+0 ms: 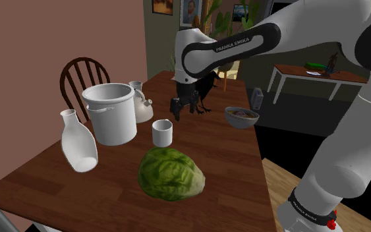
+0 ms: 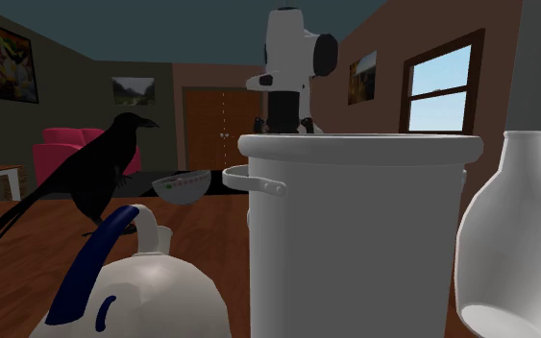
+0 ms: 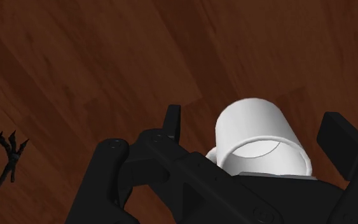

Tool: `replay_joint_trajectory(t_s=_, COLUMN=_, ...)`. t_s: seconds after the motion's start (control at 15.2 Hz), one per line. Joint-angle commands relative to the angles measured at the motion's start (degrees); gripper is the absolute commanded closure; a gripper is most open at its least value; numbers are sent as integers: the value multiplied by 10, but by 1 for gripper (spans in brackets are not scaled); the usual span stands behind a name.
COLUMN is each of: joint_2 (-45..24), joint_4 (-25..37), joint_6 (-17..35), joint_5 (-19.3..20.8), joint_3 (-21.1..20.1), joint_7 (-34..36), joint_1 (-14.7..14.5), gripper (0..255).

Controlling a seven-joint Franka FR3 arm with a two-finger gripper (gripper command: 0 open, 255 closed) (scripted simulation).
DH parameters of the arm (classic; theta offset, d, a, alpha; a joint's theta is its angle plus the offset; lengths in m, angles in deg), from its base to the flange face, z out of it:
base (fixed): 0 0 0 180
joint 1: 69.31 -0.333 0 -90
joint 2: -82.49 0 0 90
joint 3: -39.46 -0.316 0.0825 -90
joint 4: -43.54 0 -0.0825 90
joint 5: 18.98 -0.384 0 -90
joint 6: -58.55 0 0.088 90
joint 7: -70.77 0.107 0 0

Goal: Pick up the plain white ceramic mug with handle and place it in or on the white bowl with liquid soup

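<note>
Mug (image 1: 162,132): upright on table (image 1: 233,158), between pot (image 1: 110,112) and lettuce (image 1: 171,173), well apart from bowl (image 1: 242,116). Gripper (image 1: 177,107): fingers spread, empty, higher than mug and off to one side. Advice: centre over rim, descend, avoid handle, close.

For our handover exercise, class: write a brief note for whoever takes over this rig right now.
The tool is open and empty, its fingers still up and away from the white mug.
The mug stands upright on the table, unlifted.
The bowl is on the same table, apart from the mug.
Under way: lining tool up.
Left: close, lift, carry, set mug in bowl.
</note>
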Motion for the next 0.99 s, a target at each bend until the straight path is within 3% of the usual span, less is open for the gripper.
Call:
replay_joint_trajectory(t_s=0.0, joint_2=-41, joint_4=34, joint_6=5, joint_5=8, joint_3=-8, joint_7=19, joint_1=-6, gripper=0)
replay_joint_trajectory(t_s=0.66, joint_2=-265, joint_4=244, joint_6=10, joint_5=62, joint_3=-17, joint_7=97, joint_1=-56, gripper=0)
replay_joint_trajectory(t_s=0.92, joint_2=-274, joint_4=232, joint_6=30, joint_5=65, joint_3=-15, joint_7=99, joint_1=-57, gripper=0)
